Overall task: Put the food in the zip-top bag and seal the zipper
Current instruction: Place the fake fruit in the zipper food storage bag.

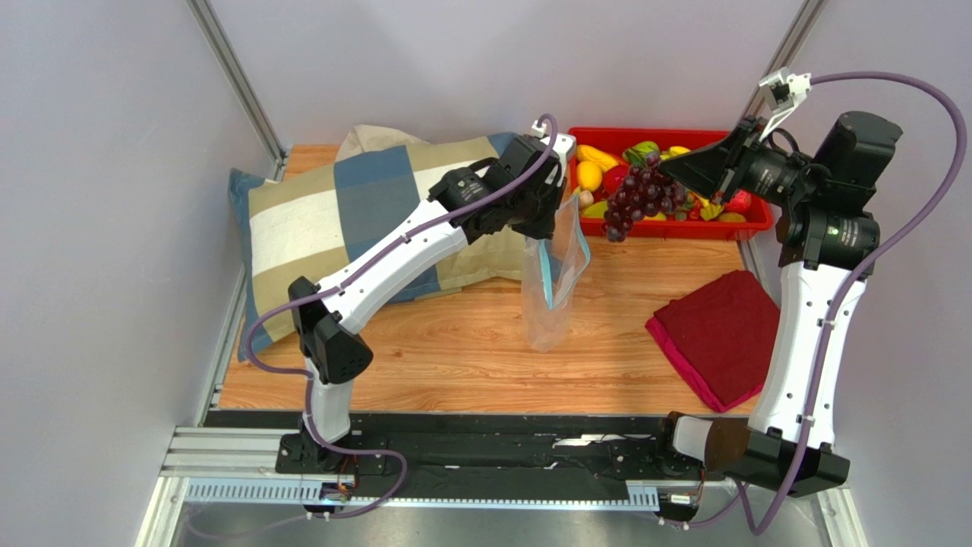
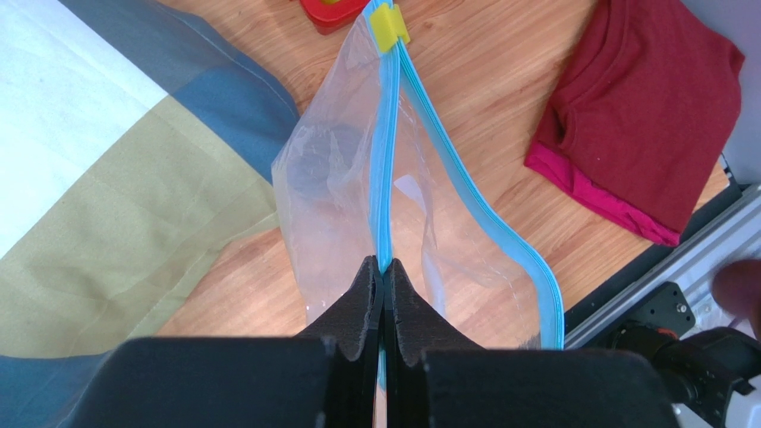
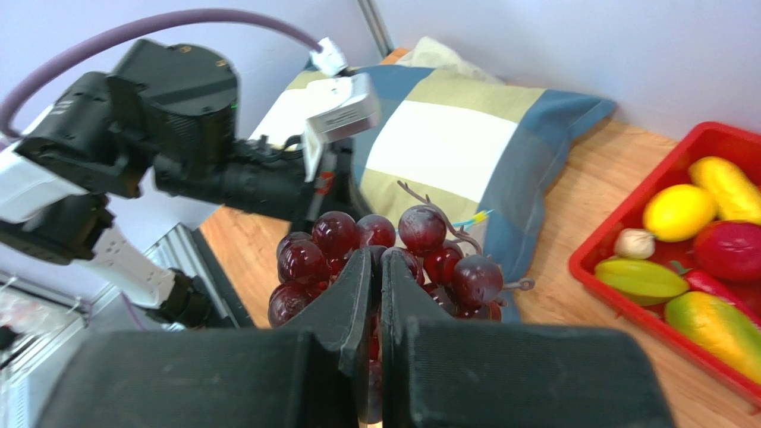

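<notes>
**Grapes up in the air, bag hanging ready**

Quick rundown of the setup rn. Left gripper is clamped fully shut on one lip of the zip-top bag, right on the blue zipper strip. It's got the bag lifted so it hangs upright over the table, next to the pillow. Can't tell if the bag's bottom touches the wood or not.

Pinching just one lip makes sense imo. The other strip bows away on the left wrist cam, so the mouth gapes open w/o a second hand. The yellow slider sits at the far end of the zipper, so nothing's sealed yet. Bag looks empty afaict.

Right gripper is pinched nearly closed on the grape bunch, fingers squeezed in among the grapes. The bunch dangles above the near-left part of the red tray, off to the right of the bag mouth and not over it yet. Rest of the food (lemon, bananas, green and red bits) is in the tray. Dark red cloth lies on the table off to the side, well apart from the bag.

My guess: early in the task, first item. Grapes need to go leftward over the gap and drop in. Risk is the floppy bunch snagging the loose lip, bc that side isn't supported.
</notes>
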`<action>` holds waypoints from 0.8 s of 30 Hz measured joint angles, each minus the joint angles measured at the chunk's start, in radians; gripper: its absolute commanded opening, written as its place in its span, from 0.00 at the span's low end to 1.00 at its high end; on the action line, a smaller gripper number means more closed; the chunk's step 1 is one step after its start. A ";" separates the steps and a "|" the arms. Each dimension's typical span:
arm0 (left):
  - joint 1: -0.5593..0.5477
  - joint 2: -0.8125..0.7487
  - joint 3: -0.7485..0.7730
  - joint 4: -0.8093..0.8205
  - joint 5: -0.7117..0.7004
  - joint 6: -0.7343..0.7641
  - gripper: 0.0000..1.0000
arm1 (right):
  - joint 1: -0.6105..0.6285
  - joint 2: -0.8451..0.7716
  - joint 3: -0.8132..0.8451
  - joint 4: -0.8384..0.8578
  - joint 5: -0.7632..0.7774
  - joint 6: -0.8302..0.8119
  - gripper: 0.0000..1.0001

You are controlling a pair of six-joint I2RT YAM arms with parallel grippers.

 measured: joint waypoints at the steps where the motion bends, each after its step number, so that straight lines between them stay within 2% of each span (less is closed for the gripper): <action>1: 0.002 0.010 0.009 -0.005 0.001 -0.002 0.00 | 0.006 -0.010 -0.014 0.006 -0.005 0.015 0.00; 6: 0.005 0.042 0.017 -0.017 0.002 -0.012 0.00 | 0.049 -0.031 -0.066 0.028 -0.012 0.073 0.00; 14: 0.005 0.048 0.017 -0.024 0.011 -0.030 0.00 | 0.193 -0.061 -0.172 0.063 0.035 0.107 0.00; 24: 0.005 0.048 0.015 -0.024 0.051 -0.042 0.00 | 0.403 -0.063 -0.202 -0.051 0.276 -0.137 0.00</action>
